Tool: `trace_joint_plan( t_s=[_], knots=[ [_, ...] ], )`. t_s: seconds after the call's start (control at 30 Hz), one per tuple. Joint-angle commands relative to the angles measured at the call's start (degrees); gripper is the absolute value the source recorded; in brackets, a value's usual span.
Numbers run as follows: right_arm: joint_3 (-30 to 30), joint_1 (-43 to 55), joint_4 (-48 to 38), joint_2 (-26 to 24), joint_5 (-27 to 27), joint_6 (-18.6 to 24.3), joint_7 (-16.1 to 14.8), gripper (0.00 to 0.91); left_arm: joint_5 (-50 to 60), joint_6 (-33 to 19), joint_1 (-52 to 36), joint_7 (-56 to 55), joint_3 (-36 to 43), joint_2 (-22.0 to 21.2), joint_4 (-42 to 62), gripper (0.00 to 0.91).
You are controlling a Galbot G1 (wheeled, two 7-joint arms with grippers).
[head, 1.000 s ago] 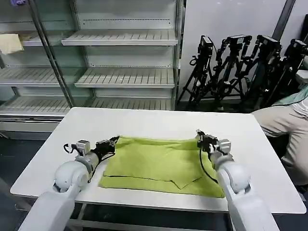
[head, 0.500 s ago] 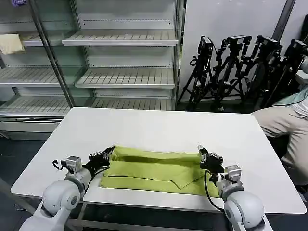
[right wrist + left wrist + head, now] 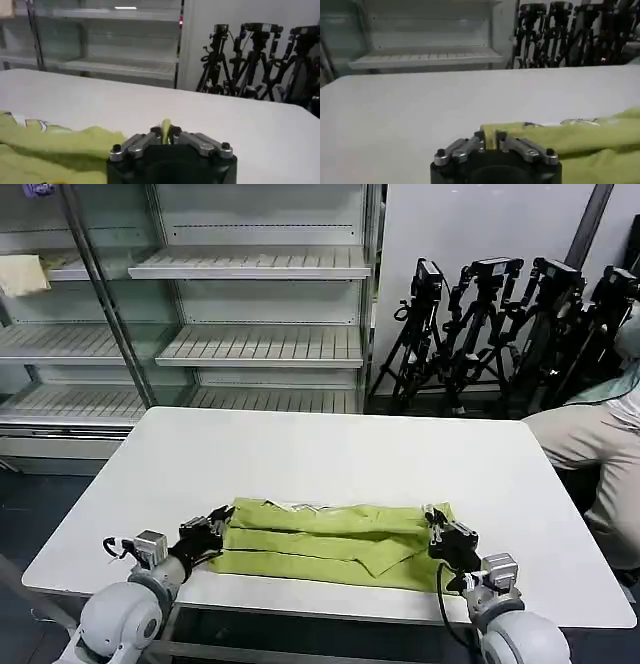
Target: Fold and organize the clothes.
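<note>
While both arms sit low at the near edge of the white table [image 3: 300,444], the lime-green T-shirt [image 3: 330,539] lies as a folded strip across the front. Left gripper [image 3: 212,529] is pinched tight on the shirt's left end, w/ fabric between its fingers [image 3: 479,141]. Right gripper [image 3: 440,534] is likewise clamped on the right end, a bit of green sticking up at its tips [image 3: 166,131].

Both arms reach forward from the near edge, low over the surface. The left gripper [image 3: 222,519] sits at about 8 o'clock, fingers [image 3: 481,137] pinched together. The right gripper [image 3: 436,518] sits at about 4 o'clock, its fingers [image 3: 172,132] likewise clamped.
</note>
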Motion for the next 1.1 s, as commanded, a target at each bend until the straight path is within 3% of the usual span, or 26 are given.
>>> trace_joint_plan(
  t_s=[0.03,0.27,0.57,0.6,0.67,0.7,0.73,1.1],
  knots=[
    [2.86,-3.3,1.63,-0.48,0.08,0.62,-0.52,0.907,1.42,0.84,3.86,-3.0,-0.62,-0.04,-4.86,0.907],
    [3.44,-4.97,2.13,-0.24,-0.3,1.76,-0.63,0.907,-7.32,0.97,4.64,-15.67,3.51,-2.12,-4.92,0.907],
    [2.93,-5.92,2.42,0.23,-1.82,2.33,-0.55,0.907,-10.53,-1.94,2.53,-17.19,5.98,-5.12,0.53,0.887],
    [2.99,-6.1,2.32,0.24,-1.93,2.44,-0.48,0.907,-10.51,-1.93,2.54,-17.12,6.32,-5.3,0.65,0.846],
    [3.08,-6.21,2.15,0.33,-2.05,2.51,-0.41,0.907,-10.38,-1.89,2.22,-17.14,6.9,-5.66,1.15,0.121],
    [3.07,-6.25,2.09,0.4,-2.08,2.54,-0.41,0.907,-10.38,-1.83,1.8,-17.18,7.07,-5.86,1.55,0.04],
    [3.06,-6.3,2.01,0.51,-2.15,2.62,-0.39,0.907,-10.39,-1.8,1.55,-17.31,7.3,-6.04,2.0,0.01],
    [2.63,-6.69,1.97,0.98,-2.51,2.62,-0.21,0.907,-9.94,-1.44,0.52,-17.78,8.78,-6.1,1.63,0.01]
  ],
)
